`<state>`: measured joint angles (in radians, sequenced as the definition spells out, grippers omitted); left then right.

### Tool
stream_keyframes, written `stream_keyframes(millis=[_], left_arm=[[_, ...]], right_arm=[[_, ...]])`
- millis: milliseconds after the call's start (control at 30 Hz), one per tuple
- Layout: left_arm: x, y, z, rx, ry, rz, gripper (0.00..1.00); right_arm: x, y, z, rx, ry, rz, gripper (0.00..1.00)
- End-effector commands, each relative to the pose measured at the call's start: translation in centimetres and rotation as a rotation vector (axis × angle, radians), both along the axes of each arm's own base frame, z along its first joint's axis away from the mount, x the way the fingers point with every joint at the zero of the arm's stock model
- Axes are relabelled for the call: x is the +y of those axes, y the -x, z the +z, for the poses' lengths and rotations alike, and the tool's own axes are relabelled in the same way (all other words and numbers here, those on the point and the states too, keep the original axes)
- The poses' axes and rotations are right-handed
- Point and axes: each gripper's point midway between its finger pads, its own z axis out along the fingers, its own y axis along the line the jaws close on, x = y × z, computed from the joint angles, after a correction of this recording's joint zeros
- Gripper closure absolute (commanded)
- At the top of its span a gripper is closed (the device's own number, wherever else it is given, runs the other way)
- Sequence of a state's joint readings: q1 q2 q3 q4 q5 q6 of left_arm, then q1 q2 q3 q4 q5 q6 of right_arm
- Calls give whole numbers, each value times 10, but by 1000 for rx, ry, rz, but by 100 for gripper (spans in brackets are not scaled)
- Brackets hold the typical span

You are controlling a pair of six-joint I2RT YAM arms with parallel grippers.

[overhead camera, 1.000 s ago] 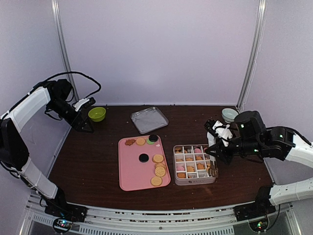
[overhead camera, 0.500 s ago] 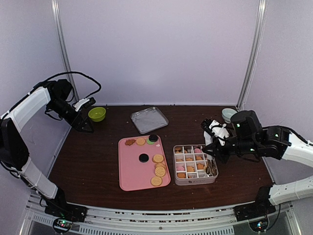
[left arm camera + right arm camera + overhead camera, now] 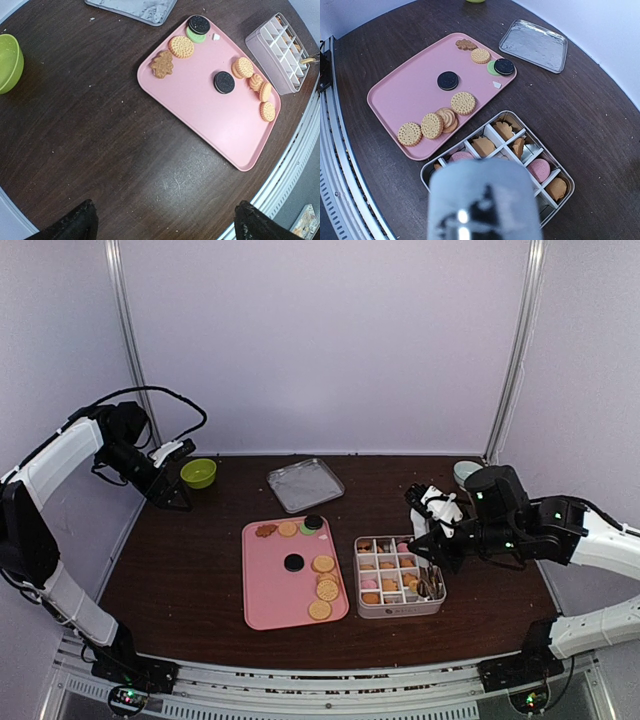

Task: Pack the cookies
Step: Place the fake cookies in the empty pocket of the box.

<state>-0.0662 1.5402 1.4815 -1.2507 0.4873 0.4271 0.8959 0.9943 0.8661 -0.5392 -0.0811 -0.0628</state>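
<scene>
- The tray (image 3: 262, 608) lies nearest you. Loose cookies (image 3: 322, 586) run down its right edge and along its far edge, and one black cookie (image 3: 293, 562) sits alone mid-tray.
- The box (image 3: 400, 610) stands just right of the tray. Most of its cells hold cookies, while a few show bare metal in the right wrist view.
- The right gripper (image 3: 432, 543) hangs over the box's far right corner. Over the last second it has slid slightly left, still over the box's right part.
- You cannot tell how its jaws stand. A grey blur (image 3: 485, 200) fills the bottom of the right wrist view and hides the fingers, and the top view is too small to settle it.
- That shift reads as the arm bringing a cookie in tongs to a cell of the box. Treat this as a guess, though a cookie is visible in the tongs it holds.
- Packing is partway done. About nine cookies wait on the tray, all apart from either gripper.
- The left gripper (image 3: 165, 225) is parked far left and has not moved, its fingers spread wide with nothing between them.
- The green bowl (image 3: 198, 473) sits just beside it.
- The lid (image 3: 305, 484) lies beyond the tray, well apart from the box.
</scene>
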Motion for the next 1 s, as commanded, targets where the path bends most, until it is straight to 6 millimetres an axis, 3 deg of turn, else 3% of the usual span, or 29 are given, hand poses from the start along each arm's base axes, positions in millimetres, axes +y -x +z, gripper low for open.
stream_keyframes(millis=[0, 267, 500, 700, 967], left_arm=[[0, -6, 7, -29, 6, -4, 2], [0, -6, 7, -27, 7, -3, 2], [0, -4, 5, -22, 5, -7, 2], [-1, -4, 5, -22, 9, -9, 2], [0, -3, 4, -21, 5, -8, 2]], right_arm=[[4, -5, 17, -24, -38, -1, 70], [4, -4, 20, -27, -39, 1, 71], [4, 1, 39, -46, -75, 22, 71], [7, 0, 34, -32, -61, 29, 72], [10, -3, 32, -37, -55, 31, 87]])
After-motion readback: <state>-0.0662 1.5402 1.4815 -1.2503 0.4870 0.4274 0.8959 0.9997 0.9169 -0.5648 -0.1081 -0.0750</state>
